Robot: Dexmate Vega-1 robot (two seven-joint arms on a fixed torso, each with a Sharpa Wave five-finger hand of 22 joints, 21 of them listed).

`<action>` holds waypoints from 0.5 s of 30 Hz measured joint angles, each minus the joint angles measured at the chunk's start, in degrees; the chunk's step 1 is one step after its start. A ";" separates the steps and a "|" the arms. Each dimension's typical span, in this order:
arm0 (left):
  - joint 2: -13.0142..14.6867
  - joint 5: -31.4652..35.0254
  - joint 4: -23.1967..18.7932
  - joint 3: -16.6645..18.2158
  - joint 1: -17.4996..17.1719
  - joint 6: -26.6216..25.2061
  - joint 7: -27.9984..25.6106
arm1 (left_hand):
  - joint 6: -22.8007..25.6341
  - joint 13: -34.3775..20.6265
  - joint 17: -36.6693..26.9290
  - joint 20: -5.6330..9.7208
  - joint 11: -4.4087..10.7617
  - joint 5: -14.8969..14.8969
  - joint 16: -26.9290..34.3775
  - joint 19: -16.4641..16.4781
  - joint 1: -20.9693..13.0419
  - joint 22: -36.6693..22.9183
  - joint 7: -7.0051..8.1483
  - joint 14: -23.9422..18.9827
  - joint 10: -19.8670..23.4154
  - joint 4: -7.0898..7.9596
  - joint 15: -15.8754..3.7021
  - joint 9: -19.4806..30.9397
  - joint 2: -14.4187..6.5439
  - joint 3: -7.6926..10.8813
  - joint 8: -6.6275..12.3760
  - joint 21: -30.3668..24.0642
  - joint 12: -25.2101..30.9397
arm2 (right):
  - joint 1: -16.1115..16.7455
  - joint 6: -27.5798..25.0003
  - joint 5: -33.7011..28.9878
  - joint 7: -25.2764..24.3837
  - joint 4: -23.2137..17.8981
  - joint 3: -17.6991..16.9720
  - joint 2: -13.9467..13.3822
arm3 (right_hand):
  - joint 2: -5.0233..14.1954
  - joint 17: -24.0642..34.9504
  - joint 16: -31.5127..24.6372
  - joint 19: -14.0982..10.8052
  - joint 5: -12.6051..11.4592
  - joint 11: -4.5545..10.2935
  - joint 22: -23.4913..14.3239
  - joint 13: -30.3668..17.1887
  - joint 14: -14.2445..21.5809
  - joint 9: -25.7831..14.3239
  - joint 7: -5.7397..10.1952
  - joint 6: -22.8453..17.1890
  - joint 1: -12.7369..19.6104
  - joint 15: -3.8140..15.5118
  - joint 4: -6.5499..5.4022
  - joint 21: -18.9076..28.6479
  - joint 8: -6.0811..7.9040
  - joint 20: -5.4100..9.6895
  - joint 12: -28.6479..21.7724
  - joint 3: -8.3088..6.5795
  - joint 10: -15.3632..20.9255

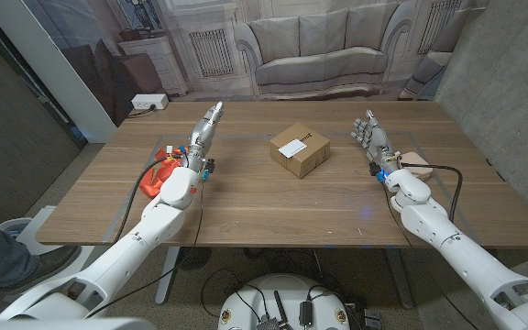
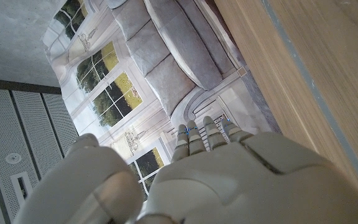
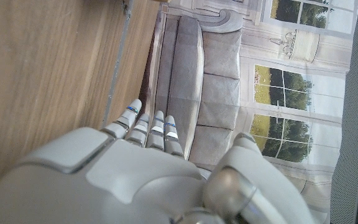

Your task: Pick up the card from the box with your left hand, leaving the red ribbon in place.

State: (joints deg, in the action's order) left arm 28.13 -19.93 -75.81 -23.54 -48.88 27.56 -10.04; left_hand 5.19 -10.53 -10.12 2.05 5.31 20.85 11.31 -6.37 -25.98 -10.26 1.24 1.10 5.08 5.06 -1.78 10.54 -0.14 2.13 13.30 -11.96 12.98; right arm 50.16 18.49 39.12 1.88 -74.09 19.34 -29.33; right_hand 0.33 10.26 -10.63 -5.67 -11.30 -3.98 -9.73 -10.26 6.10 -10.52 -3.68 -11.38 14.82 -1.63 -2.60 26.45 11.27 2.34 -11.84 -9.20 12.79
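Outstretched and holding nothing, the left hand (image 1: 207,126) hangs over the table's (image 1: 246,206) left half, fingers straight and pointing toward the far edge. Likewise unladen, the right hand (image 1: 372,139) stands with fingers apart near the right edge. Between them, toward the far edge, sits the cardboard box (image 1: 299,152), a white card (image 1: 292,145) on its top. Red ribbon (image 1: 159,170) lies beside the left forearm.
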 measured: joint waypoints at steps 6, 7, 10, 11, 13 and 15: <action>0.01 1.05 0.09 -0.11 0.12 0.36 -0.61 | 0.40 0.00 0.00 0.00 0.00 0.43 0.00 0.00 -0.54 0.00 -0.01 -0.22 0.00 -0.34 -0.22 0.00 -0.52 0.15 0.00 0.00 0.00 | -0.13 -0.05 0.25 -0.02 0.32 0.00 0.32 | 0.00 0.00 0.00 0.00 0.00 0.00 0.00 0.00 0.00 0.00 -0.22 -0.22 0.00 0.00 0.00 0.00 0.00 0.00 0.00 0.00 0.00; 0.05 1.29 0.09 -0.14 0.14 0.40 -0.61 | 0.43 0.00 0.00 0.00 0.00 0.43 0.00 0.00 -0.90 0.00 0.02 -0.31 0.00 -0.48 -0.30 0.00 -0.18 0.01 0.00 0.00 0.00 | -0.14 -0.03 0.31 -0.02 0.45 0.00 0.43 | 0.00 0.00 0.00 -0.04 0.00 0.00 0.00 0.00 0.00 0.00 -0.30 -0.30 0.00 0.00 0.00 -0.31 0.00 -0.04 0.00 0.00 0.00; 0.29 2.25 -0.11 -0.22 0.15 0.41 -1.25 | 1.15 0.00 0.00 0.00 0.41 0.43 0.00 0.00 -1.49 0.00 0.49 -0.57 0.41 -0.80 -0.04 0.00 -0.70 0.33 0.00 0.00 0.00 | -0.16 0.06 0.43 -0.02 0.71 0.00 0.66 | 0.00 0.00 0.00 -0.31 0.00 0.00 0.00 0.00 0.00 0.00 -0.31 -0.31 0.00 0.00 0.00 -0.49 0.00 -0.32 0.00 0.00 0.00; 0.29 2.25 -0.11 -0.22 0.15 0.41 -1.25 | 1.47 0.01 0.00 0.00 0.63 0.43 0.00 0.00 -1.98 0.00 0.64 -0.57 0.63 -0.79 -0.04 0.00 -0.44 0.32 -0.01 0.00 0.00 | -0.16 0.06 0.43 -0.02 0.71 0.00 0.66 | 0.00 0.00 0.00 -0.31 0.00 0.00 0.00 0.00 0.00 0.00 -0.31 -0.31 0.00 0.00 0.00 -0.49 0.00 -0.32 0.00 0.00 0.00; 0.54 3.94 -0.80 -0.26 0.07 0.26 -2.56 | 1.86 0.01 0.00 0.00 0.97 0.43 0.00 0.00 -2.26 0.00 1.03 -0.91 0.97 -1.21 -0.15 0.00 -0.61 0.38 0.00 0.00 0.00 | -0.16 0.35 0.53 0.01 0.83 -0.01 0.87 | 0.00 0.00 0.00 -0.31 0.00 0.00 0.00 0.00 0.00 0.00 -0.31 -0.31 0.00 0.00 0.00 -0.49 0.00 -0.32 0.00 0.00 -0.01; 0.73 4.90 -1.30 -0.32 -0.16 -0.09 -3.31 | 2.30 0.01 0.00 0.00 1.46 0.43 0.00 0.00 -3.21 0.00 1.47 -1.29 1.46 -1.53 -0.17 0.00 -0.77 0.70 0.43 0.00 0.00 | -0.09 0.49 0.62 0.02 0.85 -0.05 0.94 | 0.00 0.00 0.00 -0.31 0.00 -0.02 0.00 0.00 0.00 0.00 -0.31 -0.31 0.00 0.00 0.17 -0.49 0.00 -0.32 -0.03 0.17 0.02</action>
State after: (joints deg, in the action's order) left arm 28.86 -15.03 -77.11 -23.85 -49.05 27.47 -13.35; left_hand 7.49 -10.52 -10.12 2.05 6.78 21.28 11.31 -6.38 -29.20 -10.26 2.71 -0.19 6.54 3.54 -1.95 10.53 -0.91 2.83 13.73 -11.96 12.98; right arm 50.07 18.97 39.74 1.90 -73.24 19.28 -28.39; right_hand 0.33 10.26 -10.63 -5.98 -11.29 -4.00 -9.73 -10.26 6.09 -10.52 -3.99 -11.68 14.82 -1.63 -2.42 25.96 11.27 2.03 -11.87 -9.02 12.81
